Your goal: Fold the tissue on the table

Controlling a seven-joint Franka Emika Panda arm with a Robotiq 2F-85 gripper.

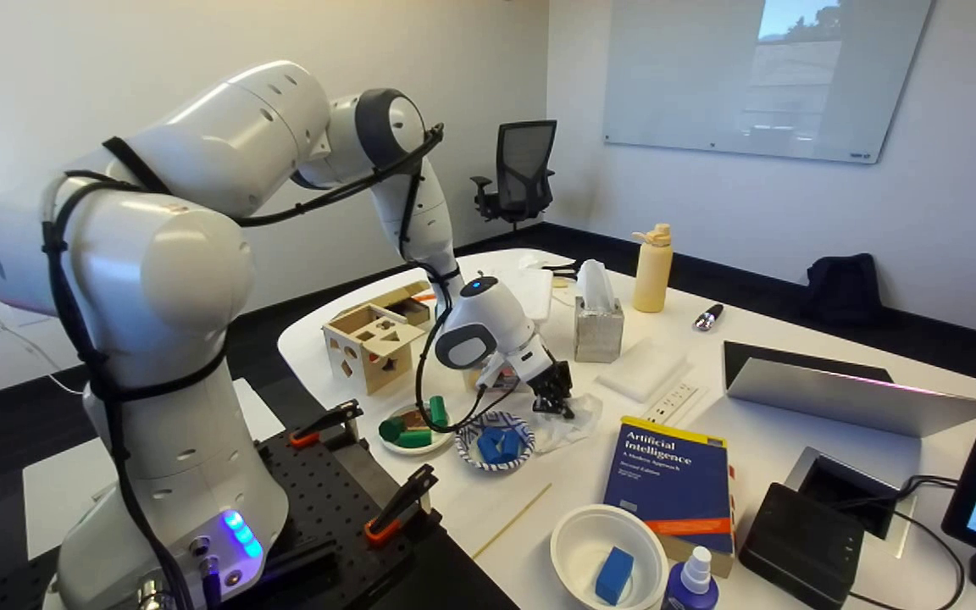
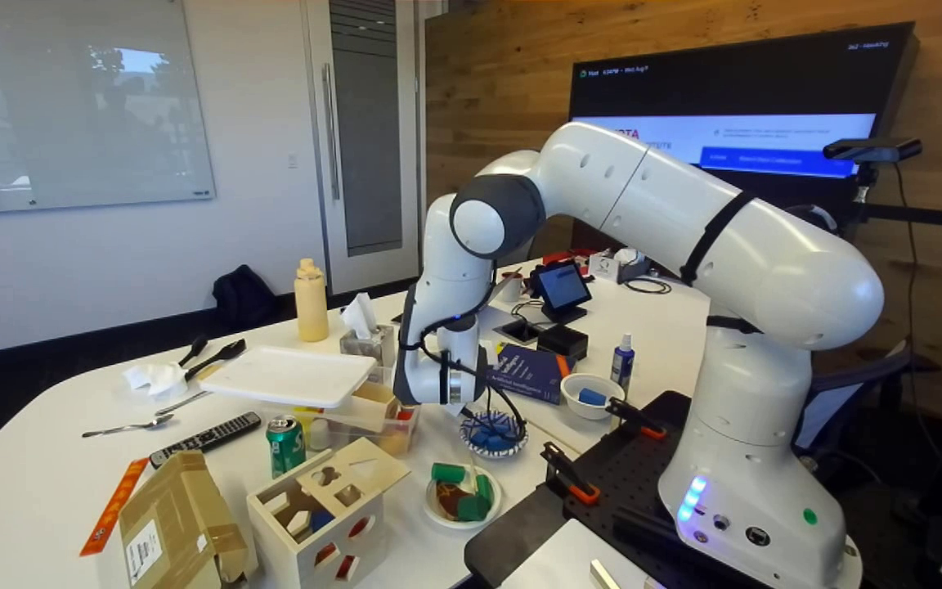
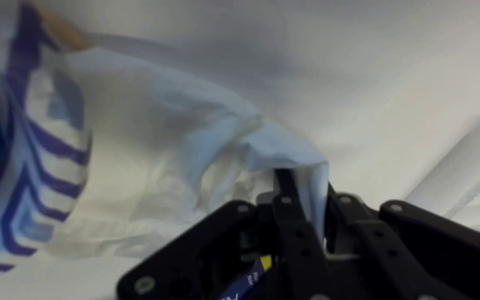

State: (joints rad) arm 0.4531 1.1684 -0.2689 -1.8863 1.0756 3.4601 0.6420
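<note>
pinching part of the tissue (image 3: pixel 206 146) just beside the bowl (image 3: pixel 52 146), the gripper (image 3: pixel 308 179) is already opening to let go, the next move likely calling for releasing that part here and backing off

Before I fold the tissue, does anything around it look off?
Yes: the tissue is crumpled rather than flat, its edge pinched up in the gripper, so a neat fold may be hard. It also lies right by the patterned bowl; whether they touch is unclear.
</note>
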